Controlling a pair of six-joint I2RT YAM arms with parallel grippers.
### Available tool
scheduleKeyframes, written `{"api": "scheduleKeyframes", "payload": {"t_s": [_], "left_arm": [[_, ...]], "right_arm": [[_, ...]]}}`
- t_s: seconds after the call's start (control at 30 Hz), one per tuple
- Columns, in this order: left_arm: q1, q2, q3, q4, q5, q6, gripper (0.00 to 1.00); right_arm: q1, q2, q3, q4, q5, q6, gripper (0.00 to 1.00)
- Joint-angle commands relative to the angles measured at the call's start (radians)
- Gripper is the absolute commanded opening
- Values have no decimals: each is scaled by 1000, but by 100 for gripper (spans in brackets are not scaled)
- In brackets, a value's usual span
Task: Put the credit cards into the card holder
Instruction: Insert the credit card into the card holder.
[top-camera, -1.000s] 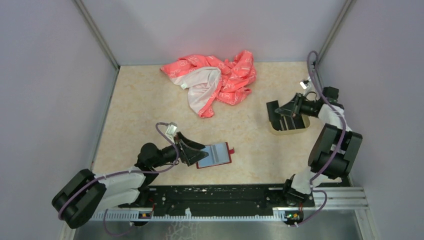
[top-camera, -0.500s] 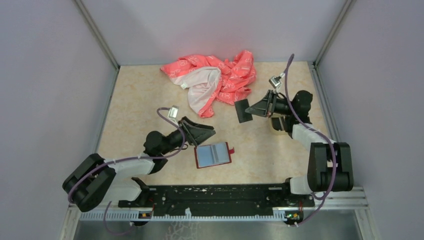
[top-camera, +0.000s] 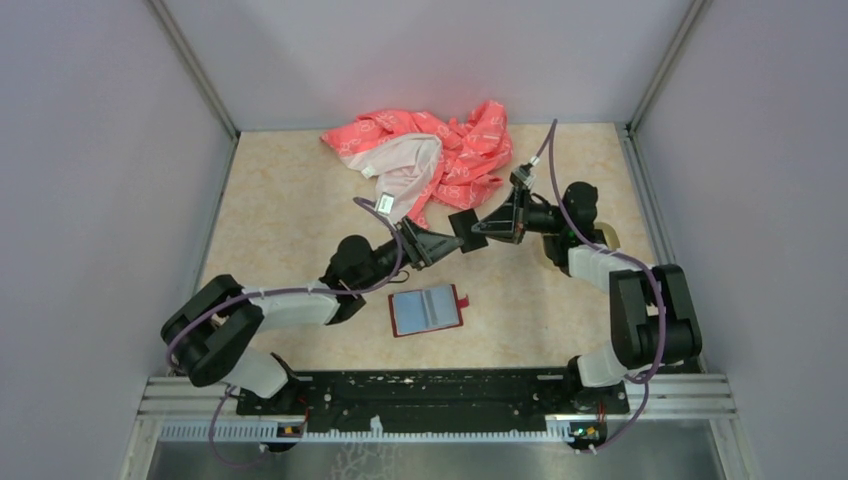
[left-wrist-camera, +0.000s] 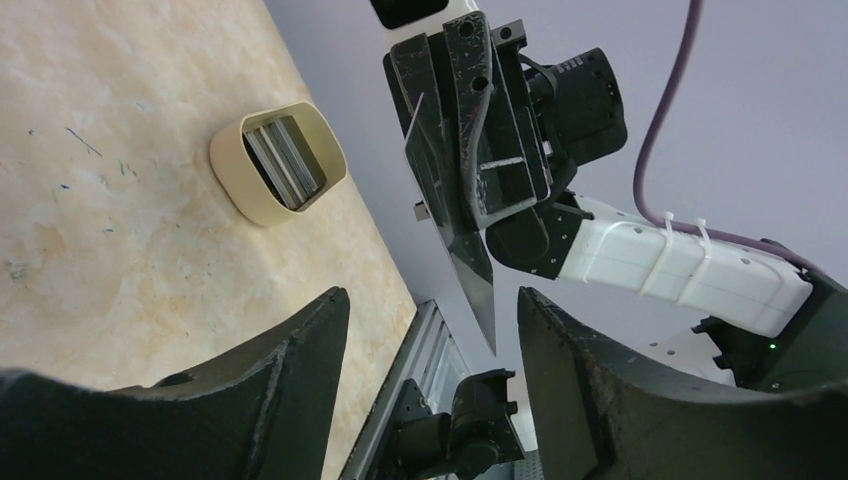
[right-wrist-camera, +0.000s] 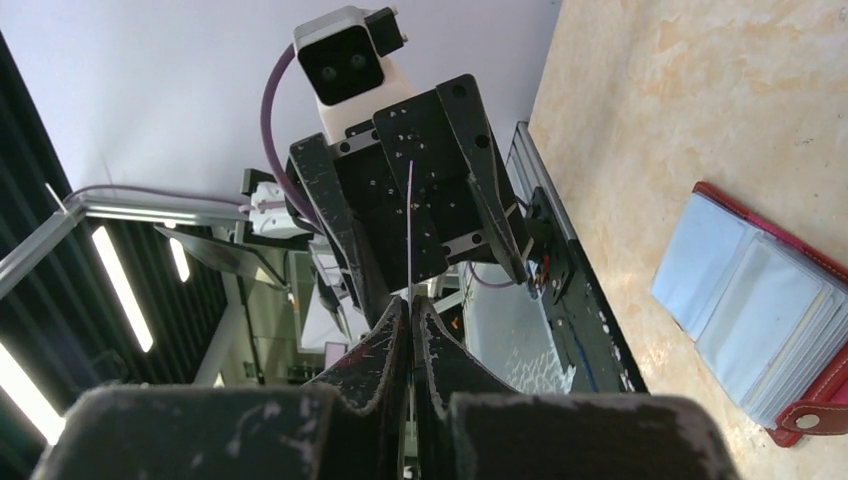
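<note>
The card holder (top-camera: 428, 310) lies open on the table, dark red with grey-blue pockets up; it also shows at the right of the right wrist view (right-wrist-camera: 760, 320). My right gripper (top-camera: 478, 229) is shut on one black credit card (top-camera: 463, 226) and holds it above the table, edge-on in its own view (right-wrist-camera: 410, 215). My left gripper (top-camera: 452, 243) faces it, open, with the card's tip (left-wrist-camera: 478, 275) near the gap between its jaws and not touching them. More credit cards (left-wrist-camera: 285, 160) stand in the beige tray (left-wrist-camera: 235, 150).
A pink-and-white cloth (top-camera: 430, 160) is bunched at the back of the table. The beige tray (top-camera: 603, 236) sits at the right, mostly behind the right arm. Grey walls close in three sides, and a black rail (top-camera: 430, 390) runs along the near edge.
The right arm lifted a card from the tray and carried it left to mid-table. The left arm left the card holder and swung back to meet it, its jaws narrowing somewhat.
</note>
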Motion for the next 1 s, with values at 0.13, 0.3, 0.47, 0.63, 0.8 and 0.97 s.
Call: {"api": "scheduleKeyframes", "payload": {"t_s": [0.13, 0.3, 0.47, 0.63, 0.8, 0.97], "left_arm": [[-15, 82, 67, 51, 15, -85, 44], [-14, 72, 49, 67, 29, -60, 0], [-3, 38, -34, 166, 101, 45, 0], [9, -45, -170, 264, 227, 265, 0], [10, -129, -270, 357, 246, 347, 0], [11, -131, -293, 487, 275, 356, 0]], "right_arm": [[45, -10, 20, -57, 11, -85, 0], [52, -24, 45, -117, -6, -229, 0], [52, -47, 107, -145, -106, -474, 52], [60, -205, 136, -530, -125, -1008, 86], [196, -295, 167, -972, 64, -1567, 98], [276, -209, 210, -1085, 97, -1660, 83]]}}
